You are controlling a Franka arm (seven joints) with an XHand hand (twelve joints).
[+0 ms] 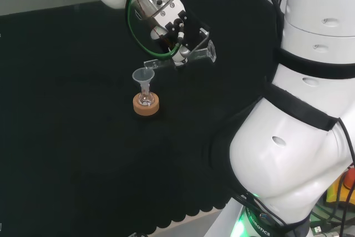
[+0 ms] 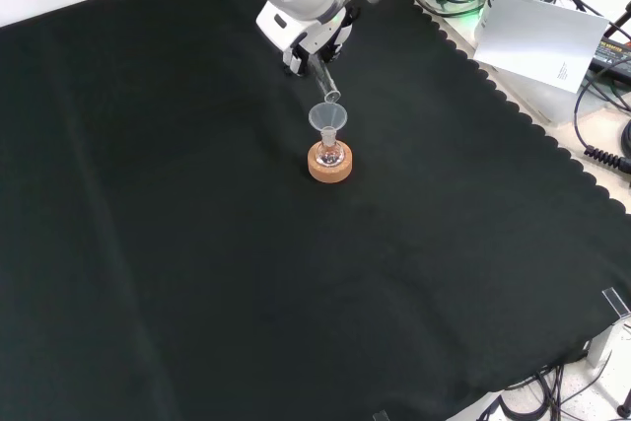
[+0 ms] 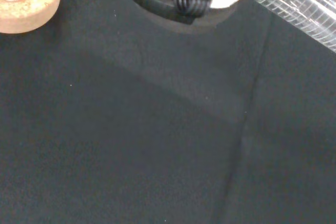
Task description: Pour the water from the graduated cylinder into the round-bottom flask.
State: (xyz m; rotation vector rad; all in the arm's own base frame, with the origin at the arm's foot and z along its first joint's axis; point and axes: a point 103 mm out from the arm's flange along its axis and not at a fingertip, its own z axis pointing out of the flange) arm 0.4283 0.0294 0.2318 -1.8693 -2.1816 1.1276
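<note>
A small round-bottom flask (image 1: 146, 100) sits on a cork ring (image 1: 146, 105) in the middle of the cloth, with a clear funnel (image 1: 142, 76) in its neck. The hand (image 1: 183, 31) is shut on a clear graduated cylinder (image 1: 183, 58), tipped almost level, its mouth just above the funnel's rim. In the front view the cylinder (image 2: 326, 80) slants down from the hand (image 2: 308, 38) toward the funnel (image 2: 327, 117) over the cork ring (image 2: 329, 163). The wrist view has the cylinder's marked wall (image 3: 294, 1) and the cork ring (image 3: 26, 9).
Black cloth (image 2: 197, 263) covers the bench, its scalloped edge running along the right in the front view. A white box (image 2: 537, 41) and cables lie beyond that edge. The arm's white links (image 1: 299, 109) stand at the right of the head view.
</note>
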